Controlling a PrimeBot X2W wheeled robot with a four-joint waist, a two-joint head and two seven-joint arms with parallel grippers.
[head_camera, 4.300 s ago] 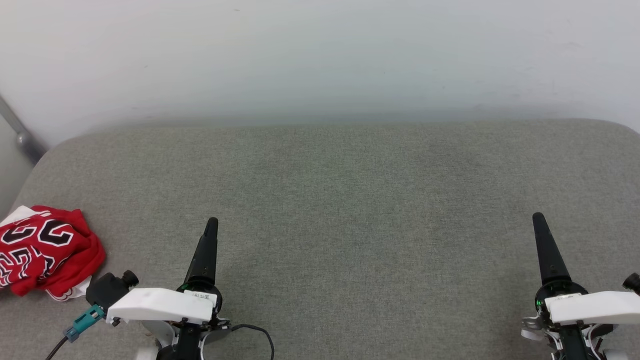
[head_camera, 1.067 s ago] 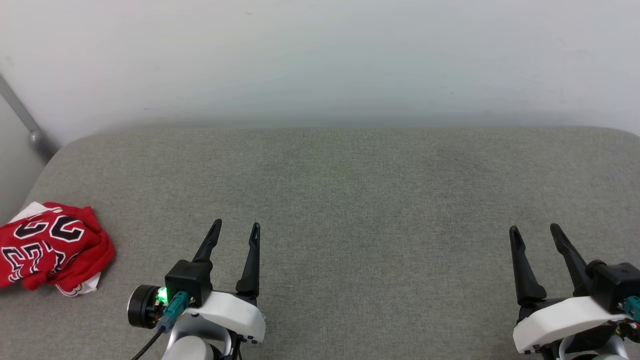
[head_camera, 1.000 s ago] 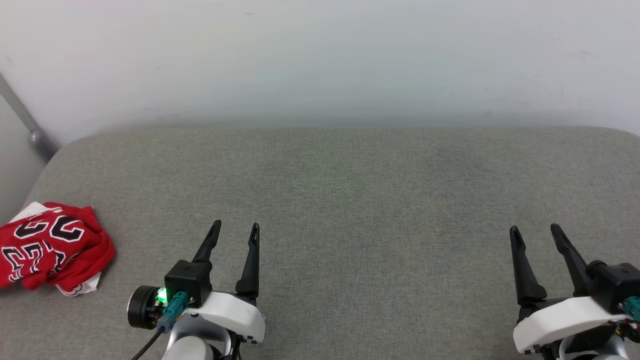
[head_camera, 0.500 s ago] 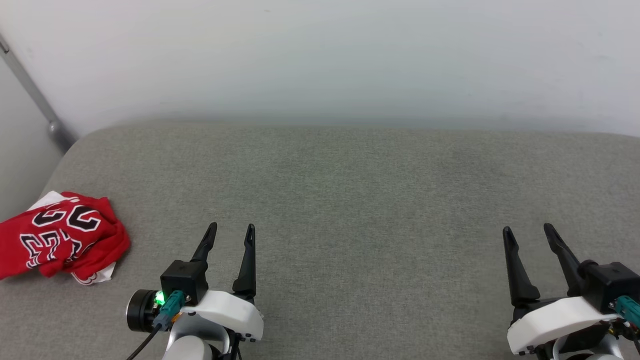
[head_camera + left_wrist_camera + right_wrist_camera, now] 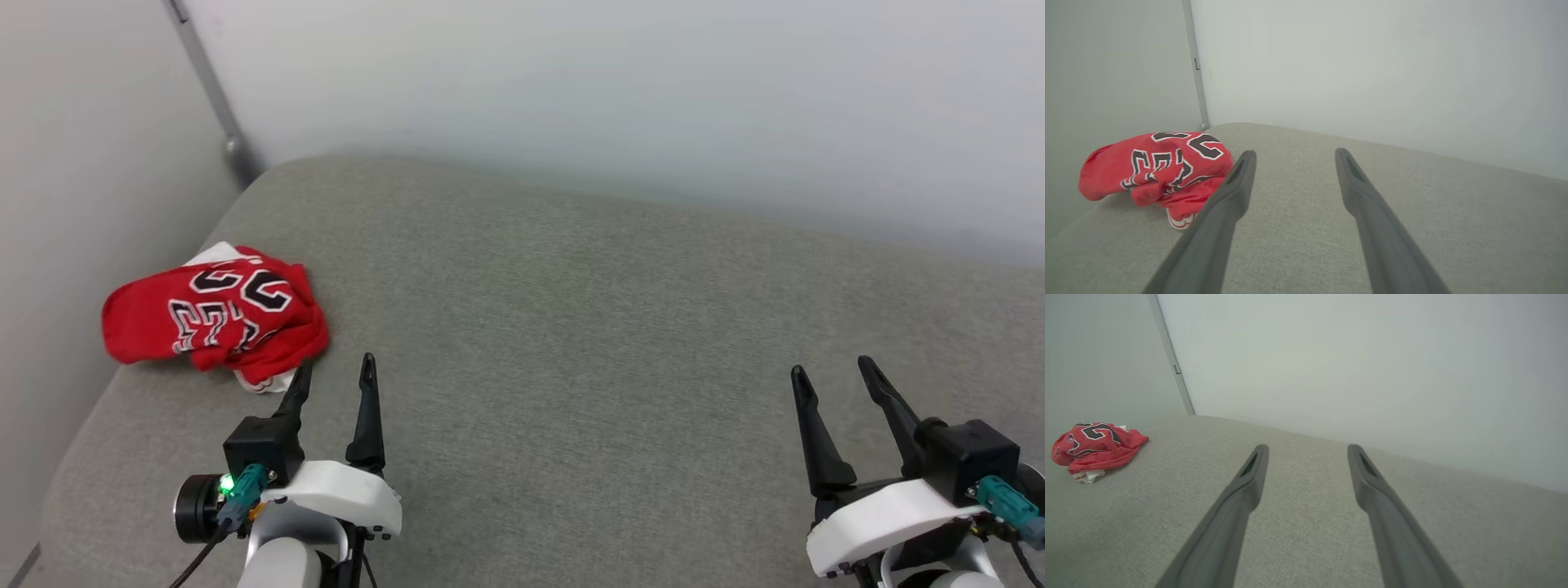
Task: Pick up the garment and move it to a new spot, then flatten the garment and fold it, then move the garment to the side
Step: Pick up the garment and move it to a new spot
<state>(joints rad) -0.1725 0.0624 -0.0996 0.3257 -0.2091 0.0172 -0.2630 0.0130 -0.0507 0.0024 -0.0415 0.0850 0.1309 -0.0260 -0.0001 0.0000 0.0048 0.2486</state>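
The garment (image 5: 219,321), a red jersey with black white-outlined numerals and a bit of white trim, lies crumpled in a heap near the left end of the grey padded surface (image 5: 571,327). My left gripper (image 5: 336,371) stands open just to the right of and below the heap, its left fingertip close to the fabric's edge, nothing between the fingers. In the left wrist view the garment (image 5: 1155,167) sits left of my open left gripper (image 5: 1295,154). My right gripper (image 5: 829,369) is open far to the right; the right wrist view shows the garment (image 5: 1096,447) far left of it (image 5: 1308,448).
Pale walls meet in a corner with a grey vertical strip (image 5: 212,90) just behind the surface's left end. The wall on the left (image 5: 65,204) runs close beside the garment. The surface's left edge curves down at the lower left.
The head camera has turned left, so the garment now shows further right and higher. Both grippers have turned and stayed open since the oldest frame; the garment lies as before.
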